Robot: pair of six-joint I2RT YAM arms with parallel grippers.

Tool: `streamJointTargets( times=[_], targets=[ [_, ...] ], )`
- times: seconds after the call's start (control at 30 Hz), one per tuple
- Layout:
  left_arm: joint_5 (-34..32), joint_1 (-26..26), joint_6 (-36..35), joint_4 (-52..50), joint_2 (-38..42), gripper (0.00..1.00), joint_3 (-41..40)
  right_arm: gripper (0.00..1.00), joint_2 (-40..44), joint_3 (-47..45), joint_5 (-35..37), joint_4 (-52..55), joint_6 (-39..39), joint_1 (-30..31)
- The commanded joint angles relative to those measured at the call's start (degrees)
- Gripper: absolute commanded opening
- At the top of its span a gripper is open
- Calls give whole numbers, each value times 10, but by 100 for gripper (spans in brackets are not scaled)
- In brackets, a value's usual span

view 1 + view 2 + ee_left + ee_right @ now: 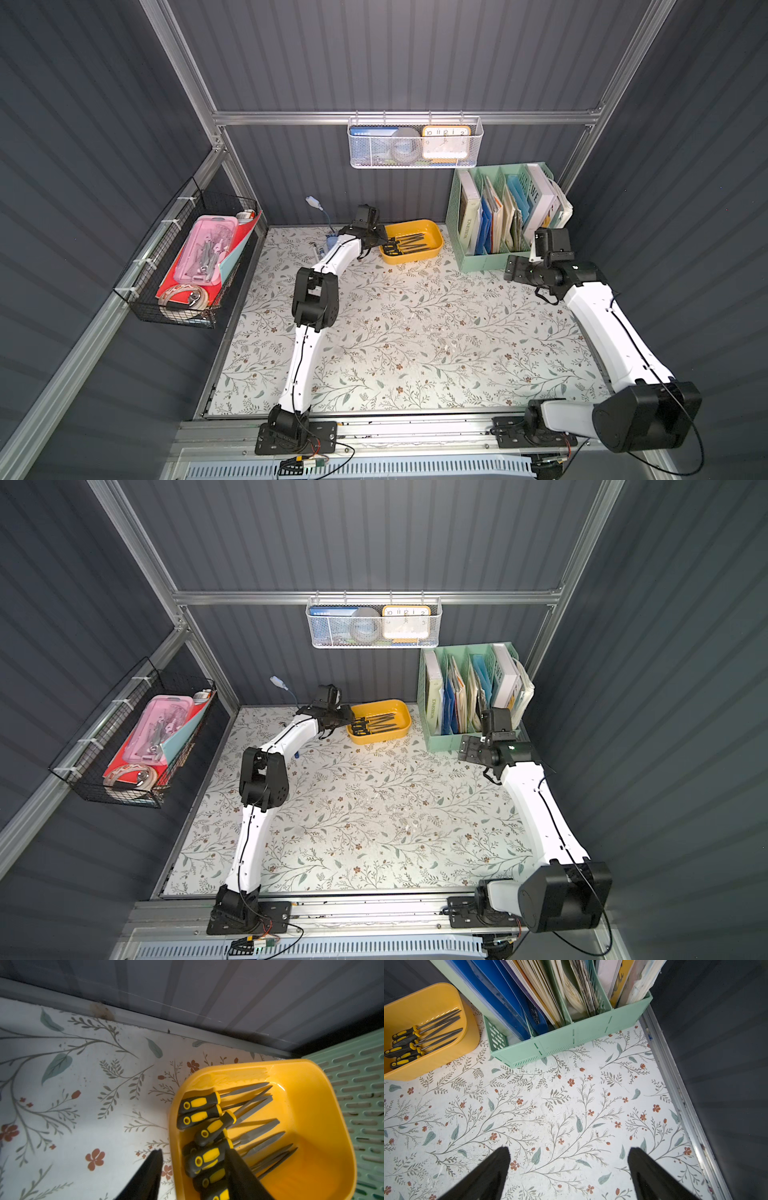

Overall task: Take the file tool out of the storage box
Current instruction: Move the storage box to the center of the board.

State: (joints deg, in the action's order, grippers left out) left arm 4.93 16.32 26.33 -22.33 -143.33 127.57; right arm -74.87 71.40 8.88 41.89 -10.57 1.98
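Several files (209, 1124), with black-and-yellow handles and grey blades, are found lying in the yellow storage box (307, 1088), handles together at one end. The box is set at the back of the worktop (571, 1105), near the green organiser (571, 1041). Handle colours are made out only in the wrist views. The left hand (193, 1152) is seen parted, astride the box's end wall, with no grip evident. The right hand (569, 1149) is held wide open over the worktop.

Left arm (305, 357) and right arm (602, 324): glossy white link shells, matte black joint housings (313, 299), thin black cables (296, 374) along the links, screwed black base plates (328, 436), black wedge-fingered right pincer (569, 1148).
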Motion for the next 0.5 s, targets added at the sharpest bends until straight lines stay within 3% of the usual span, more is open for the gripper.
streamJointTargets(
  times=[0.0, 0.07, 0.2, 0.47],
  targets=[
    [-1, 2, -15, -44, -19, 45, 12, 94, -9, 10, -8, 15, -7, 2],
    [-9, 2, -15, -47, -17, 39, 7, 94, -11, 13, -12, 16, -7, 3],
    [-16, 2, -18, -60, -17, 36, 7, 94, -13, 16, -17, 21, -7, 2],
    [-35, 3, -34, -76, 2, 3, -9, 93, -8, 18, -32, 29, -8, 2]
  ],
)
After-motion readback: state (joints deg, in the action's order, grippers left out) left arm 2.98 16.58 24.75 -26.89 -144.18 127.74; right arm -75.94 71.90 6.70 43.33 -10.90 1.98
